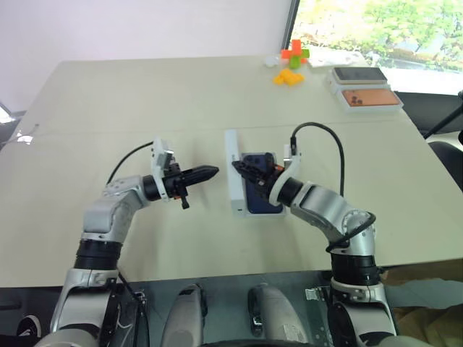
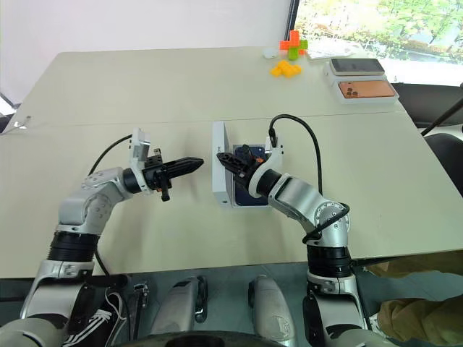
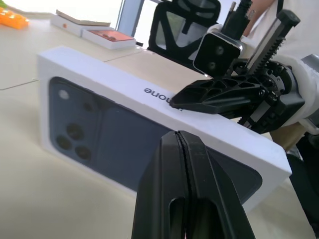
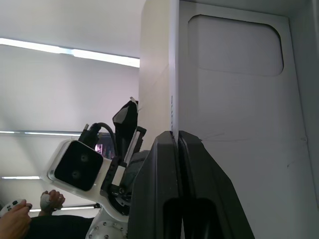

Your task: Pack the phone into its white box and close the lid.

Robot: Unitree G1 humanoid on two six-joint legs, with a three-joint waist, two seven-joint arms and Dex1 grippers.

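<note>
The lid [image 1: 232, 172] stands on its long edge along the left side of the white box [image 1: 243, 212], its dark phone picture [image 3: 114, 144] facing my left gripper. The dark blue phone [image 1: 257, 194] lies in the box, partly hidden by my right arm. My left gripper [image 1: 208, 173] is shut and empty, pointing at the lid's printed top from a short gap away. My right gripper [image 1: 240, 166] is shut too, its fingertips [image 3: 219, 94] resting at the lid's upper rim on the inner side [image 4: 239, 114]. I see nothing pinched between them.
An orange-topped box [image 1: 370, 97] and a dark-topped box [image 1: 358, 74] sit at the table's far right. Coloured blocks [image 1: 292, 63] lie beside them. A black chair [image 3: 179, 25] stands past the table's right side. A person's hand [image 4: 15, 219] shows low in the right wrist view.
</note>
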